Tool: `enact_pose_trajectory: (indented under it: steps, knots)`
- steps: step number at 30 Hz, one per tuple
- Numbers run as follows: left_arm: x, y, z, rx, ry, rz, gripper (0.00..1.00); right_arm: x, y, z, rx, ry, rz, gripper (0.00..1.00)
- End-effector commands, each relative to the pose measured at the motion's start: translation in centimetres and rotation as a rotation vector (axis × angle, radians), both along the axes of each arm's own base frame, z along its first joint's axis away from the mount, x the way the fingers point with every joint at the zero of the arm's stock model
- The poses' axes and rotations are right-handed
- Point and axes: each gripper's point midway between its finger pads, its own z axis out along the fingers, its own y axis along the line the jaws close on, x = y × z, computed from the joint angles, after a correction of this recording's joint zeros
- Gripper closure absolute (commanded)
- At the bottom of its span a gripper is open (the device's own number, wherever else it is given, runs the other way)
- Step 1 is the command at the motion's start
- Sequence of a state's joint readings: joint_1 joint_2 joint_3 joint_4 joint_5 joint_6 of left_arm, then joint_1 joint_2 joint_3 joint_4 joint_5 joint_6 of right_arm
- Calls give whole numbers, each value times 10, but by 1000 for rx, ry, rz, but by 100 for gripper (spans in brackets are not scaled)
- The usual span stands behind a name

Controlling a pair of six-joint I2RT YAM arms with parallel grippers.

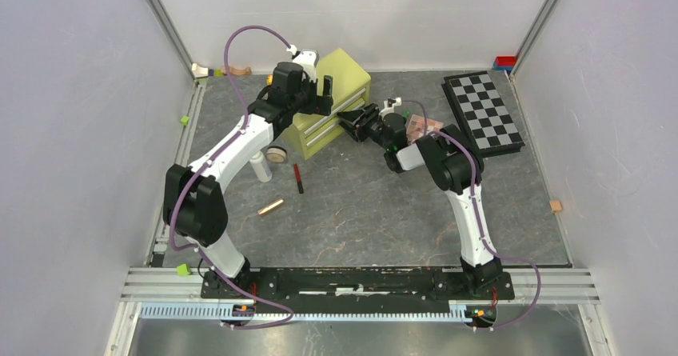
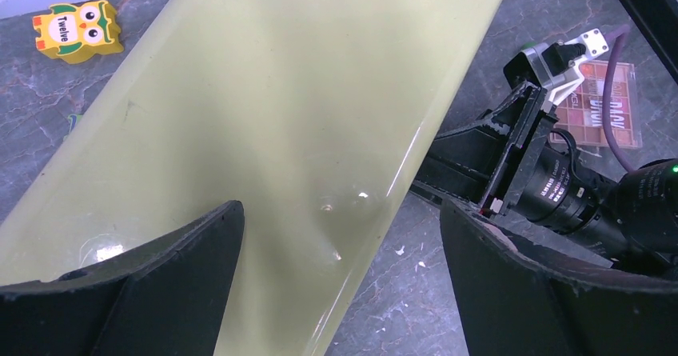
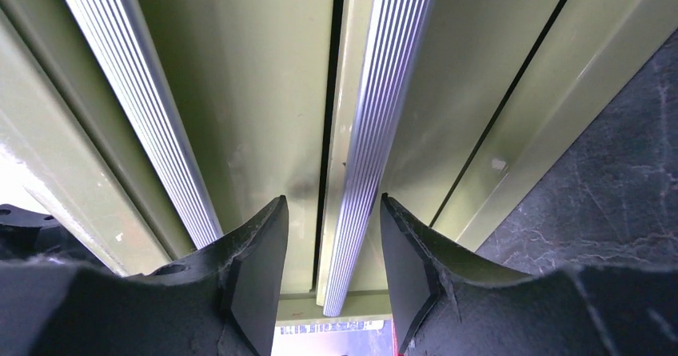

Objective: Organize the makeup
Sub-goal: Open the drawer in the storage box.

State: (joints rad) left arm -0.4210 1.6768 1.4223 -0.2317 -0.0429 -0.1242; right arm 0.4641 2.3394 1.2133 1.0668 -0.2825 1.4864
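Note:
A green drawer box (image 1: 340,92) stands at the back of the table. My left gripper (image 1: 320,102) (image 2: 340,212) hangs wide open over the box's top (image 2: 280,116), one finger above the top and the other past its edge. My right gripper (image 1: 350,121) (image 3: 332,204) is open at the box's front, its fingers on either side of a ribbed silver drawer handle (image 3: 372,132) with a gap on each side. A white bottle (image 1: 260,166), a round tan compact (image 1: 277,154), a red-black pencil (image 1: 298,178) and a rose-gold tube (image 1: 270,207) lie left of centre. The eyeshadow palette (image 2: 616,116) (image 1: 420,128) lies behind the right arm.
A black-and-white chequered board (image 1: 482,114) lies at the back right. Small toy blocks sit along the edges: an owl block (image 2: 77,30) behind the box, green ones (image 1: 184,119) on the left rail, a tan one (image 1: 555,206) at the right.

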Motion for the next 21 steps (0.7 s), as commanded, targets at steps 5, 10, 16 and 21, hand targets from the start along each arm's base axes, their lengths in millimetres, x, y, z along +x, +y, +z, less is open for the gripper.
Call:
enact_pose_trajectory:
  steps: [5,10,16,21]
  knots:
    - [-1,-1,-15,-20,71,19,3,14,3,0,-38,-30,-17,49]
    - [-1,-2,-15,-20,73,17,3,17,2,-4,-72,-32,-24,49]
    - [-2,-5,-16,-17,78,9,4,20,5,-3,-62,-37,-24,52]
    - [-2,-6,-16,-14,76,7,5,22,7,3,-18,-65,-23,58]
